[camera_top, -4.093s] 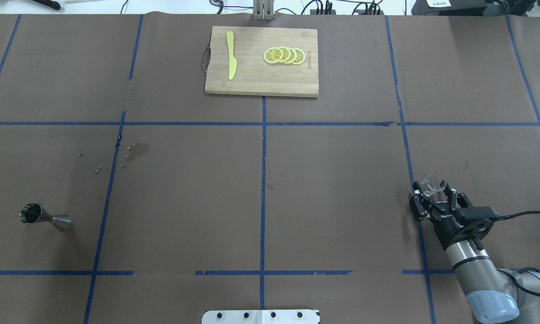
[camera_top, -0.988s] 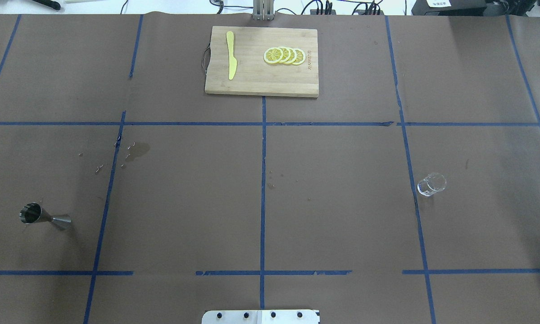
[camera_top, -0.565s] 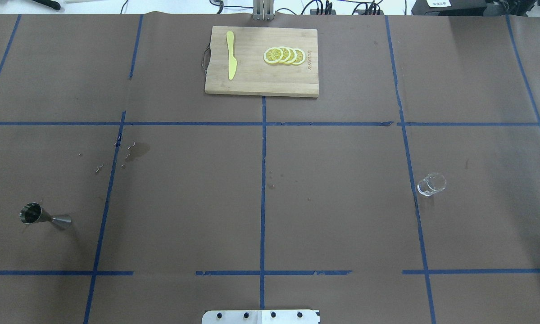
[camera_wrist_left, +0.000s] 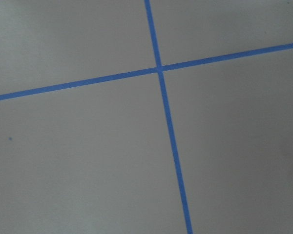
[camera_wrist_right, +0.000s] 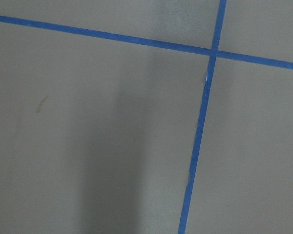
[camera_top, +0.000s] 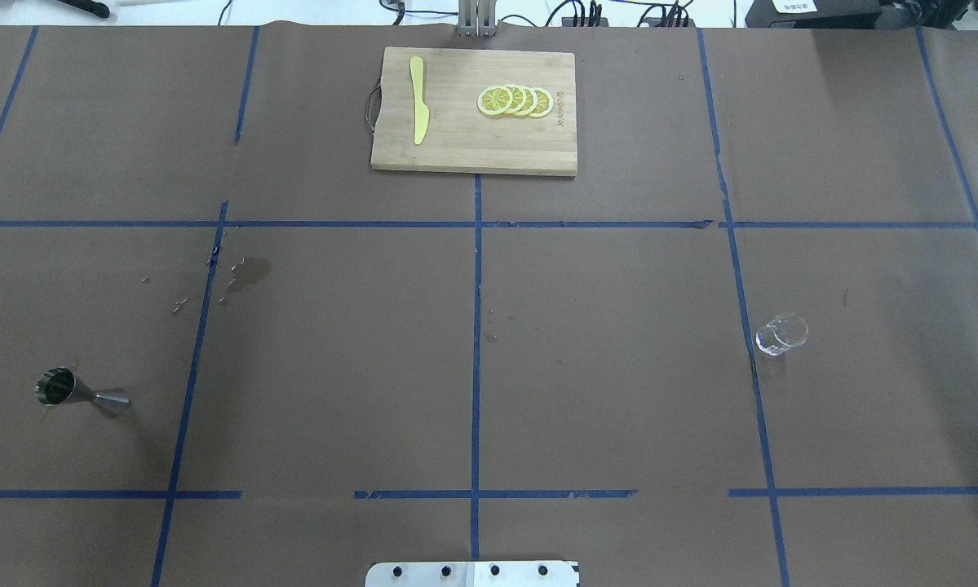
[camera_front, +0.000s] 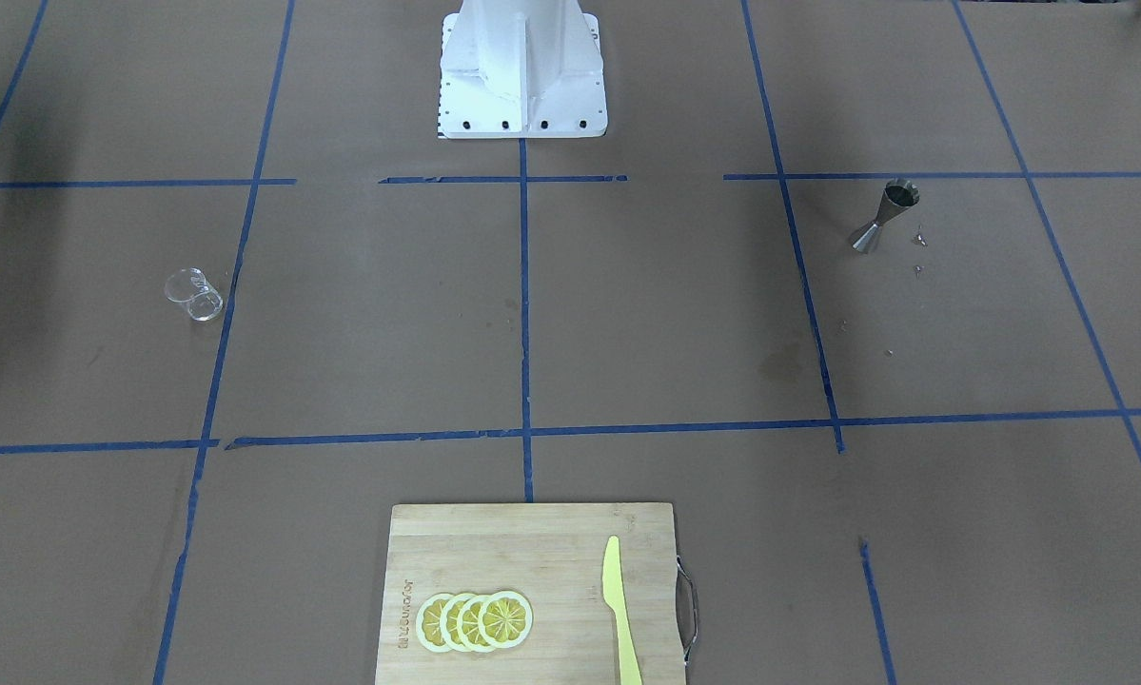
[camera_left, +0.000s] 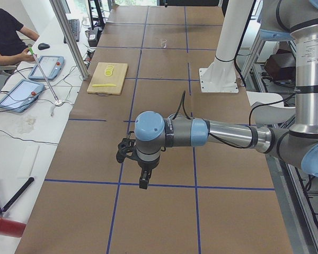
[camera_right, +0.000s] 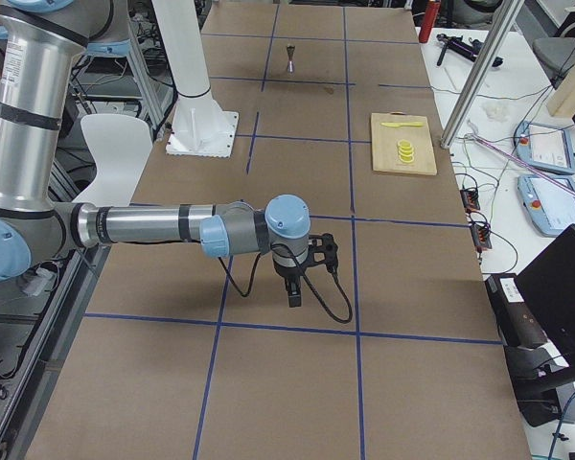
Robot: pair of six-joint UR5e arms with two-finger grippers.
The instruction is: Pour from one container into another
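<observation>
**Task status.** The clear glass cup stands upright and unheld on my right-hand side of the worktop, just beside a blue tape line. The steel jigger stands upright far over on my left-hand side, well apart from the cup. Nothing is tilted over the jigger, so no pouring is under way. I cannot tell whether either vessel holds liquid. A damp stain and a few droplets lie on the paper beyond the jigger. I judge that liquid reached the surface there, but that does not settle whether the pour is done or not begun. If it is not begun, everything is left: grasp the cup, carry it across, tip it over the jigger.

**Grippers.** My left gripper and right gripper hang above bare paper, each shown from the side only. I cannot tell whether the jaws are wide or narrow. Neither holds the cup or the jigger.

**Surface.** Brown paper with a grid of blue tape. At the far edge is a bamboo cutting board with lemon slices and a yellow knife.

**Room.** Operators' desks carry tablets and cables, and a person is seated there.
</observation>
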